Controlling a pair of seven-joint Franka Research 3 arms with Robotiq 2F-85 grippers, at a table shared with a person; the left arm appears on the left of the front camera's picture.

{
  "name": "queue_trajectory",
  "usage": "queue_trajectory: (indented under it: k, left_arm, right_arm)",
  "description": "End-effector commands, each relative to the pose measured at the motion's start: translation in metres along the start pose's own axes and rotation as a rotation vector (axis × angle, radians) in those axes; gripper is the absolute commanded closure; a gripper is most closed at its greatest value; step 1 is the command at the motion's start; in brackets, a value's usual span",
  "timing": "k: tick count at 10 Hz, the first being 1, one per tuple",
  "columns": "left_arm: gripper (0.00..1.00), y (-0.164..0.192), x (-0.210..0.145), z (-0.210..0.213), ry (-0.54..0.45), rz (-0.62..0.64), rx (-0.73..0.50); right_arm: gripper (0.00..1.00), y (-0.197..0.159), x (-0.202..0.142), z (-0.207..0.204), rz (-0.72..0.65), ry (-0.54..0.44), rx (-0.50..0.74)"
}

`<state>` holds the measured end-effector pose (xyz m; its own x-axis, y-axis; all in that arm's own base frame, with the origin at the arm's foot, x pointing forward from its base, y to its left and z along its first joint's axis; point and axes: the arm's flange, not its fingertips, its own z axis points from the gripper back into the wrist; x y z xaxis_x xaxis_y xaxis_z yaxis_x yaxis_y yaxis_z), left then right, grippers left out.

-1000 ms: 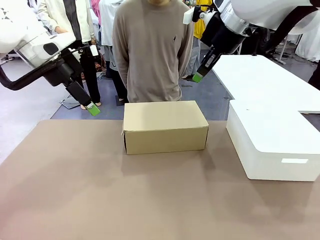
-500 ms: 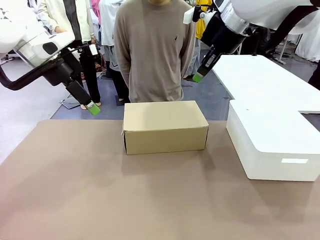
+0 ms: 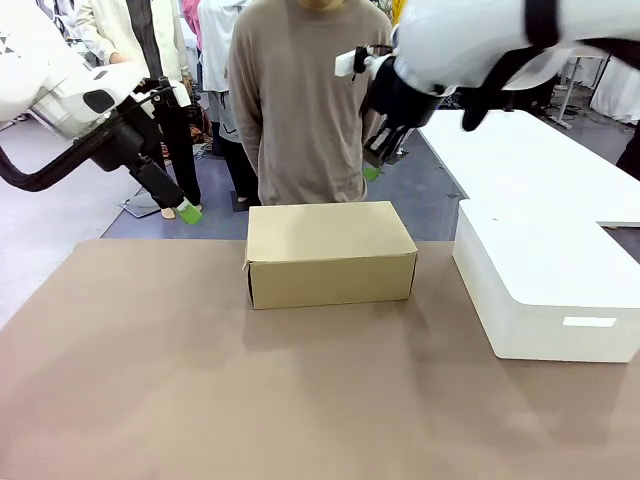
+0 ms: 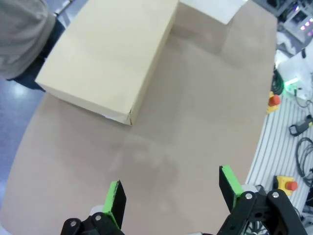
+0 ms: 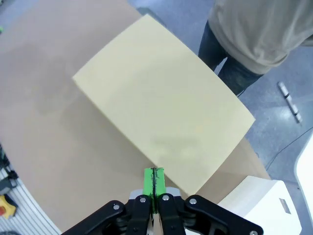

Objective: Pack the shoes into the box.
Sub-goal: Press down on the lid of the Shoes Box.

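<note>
box (image 3: 330, 254) sits closed mid-table, lid down, in front of a person (image 3: 305, 100). my left gripper (image 4: 171, 196) hangs spread and empty near the table's left; my right gripper (image 5: 154, 182) is clenched on nothing above the box. i judge the cardboard light and stiff; best lifted at the lid's front edge.

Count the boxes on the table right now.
2. Tan cardboard box, lid shut, at the far middle in front of the person; white box to its right. Anything inside the shut tan one is hidden.
</note>
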<state>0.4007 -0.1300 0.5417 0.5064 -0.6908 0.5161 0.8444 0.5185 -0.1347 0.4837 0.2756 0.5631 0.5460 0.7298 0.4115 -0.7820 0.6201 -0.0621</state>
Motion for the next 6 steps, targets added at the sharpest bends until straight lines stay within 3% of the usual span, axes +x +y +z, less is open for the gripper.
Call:
queue_trajectory:
  k: [1, 3, 6]
  left_arm:
    - [0.00, 0.000, 0.004, 0.000, 0.005, -0.009, -0.008]
    - [0.00, 0.000, 0.004, 0.000, 0.005, -0.009, -0.008]
    - [0.00, 0.000, 0.004, 0.000, 0.005, -0.009, -0.008]
  right_arm:
    - [1.00, -0.008, 0.036, -0.019, -0.083, 0.043, -0.059]
    - [1.00, -0.015, 0.055, -0.048, -0.144, 0.056, -0.130]
    - [1.00, -0.022, 0.069, -0.095, -0.164, 0.113, -0.123]
